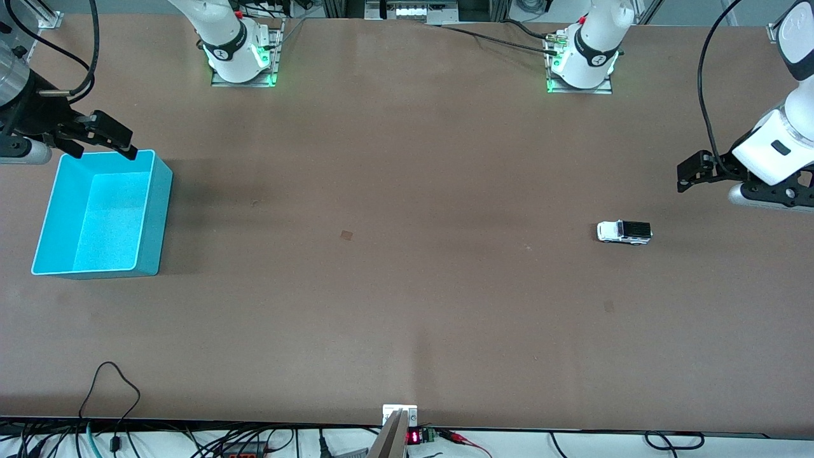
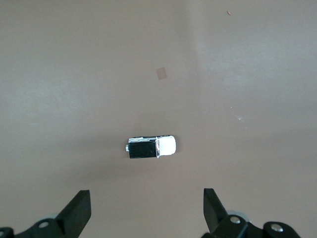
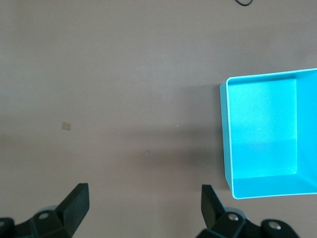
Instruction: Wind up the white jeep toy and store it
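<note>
The brown surface (image 1: 407, 286) carries only two things of note, and judging by how they lie, the task has hardly begun. The cyan bin (image 1: 152, 210) sits toward the right arm's end of the surface, and nothing shows inside it. The right tool (image 1: 111, 137) hangs over the bin's rim that lies farther from the front camera, fingers spread wide with nothing between them; the right wrist view shows bare surface between its fingertips (image 3: 77, 198), with the bin off to one side. The left tool (image 1: 690, 173) hovers over the left arm's end of the surface, likewise wide open and empty. The white jeep toy (image 1: 624, 232) stands on its wheels on the surface, near the left tool though clear of it and well apart from the bin; in the left wrist view it lies ahead of the spread fingers, untouched. So winding, lifting, carrying and dropping it into the bin all appear left to do.
</note>
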Robot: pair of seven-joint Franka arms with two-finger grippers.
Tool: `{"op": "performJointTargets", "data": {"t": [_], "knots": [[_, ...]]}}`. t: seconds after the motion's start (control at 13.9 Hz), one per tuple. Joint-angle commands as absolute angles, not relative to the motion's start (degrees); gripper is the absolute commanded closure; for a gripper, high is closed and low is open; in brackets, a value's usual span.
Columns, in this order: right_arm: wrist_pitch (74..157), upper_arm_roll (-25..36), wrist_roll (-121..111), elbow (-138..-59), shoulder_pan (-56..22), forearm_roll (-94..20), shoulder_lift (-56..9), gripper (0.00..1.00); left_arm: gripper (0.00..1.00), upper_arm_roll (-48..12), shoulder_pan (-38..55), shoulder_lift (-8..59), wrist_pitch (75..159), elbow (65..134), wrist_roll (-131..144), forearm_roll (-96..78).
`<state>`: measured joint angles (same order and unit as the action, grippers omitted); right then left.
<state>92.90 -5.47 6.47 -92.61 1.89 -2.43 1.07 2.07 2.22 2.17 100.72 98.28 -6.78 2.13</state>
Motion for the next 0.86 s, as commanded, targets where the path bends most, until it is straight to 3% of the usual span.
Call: {"op": "performJointTargets", "data": {"t": [0.0, 0.5, 0.79], "knots": [[91.7, -5.5, 6.9, -91.3, 2.1, -3.3, 0.5, 0.0, 0.0, 2.3, 2.6, 3.6, 99.4, 96.1, -6.9, 1.1], [91.2, -5.5, 6.9, -91.2, 2.6, -3.3, 0.5, 0.0, 0.0, 2.3, 2.9, 4.0, 96.9, 95.8, -8.7, 1.5], [91.1, -5.5, 6.9, -91.2, 2.6, -3.3, 0.5, 0.0, 0.0, 2.3, 2.5, 4.7, 93.8, 96.2, -27.0, 1.1]]}}
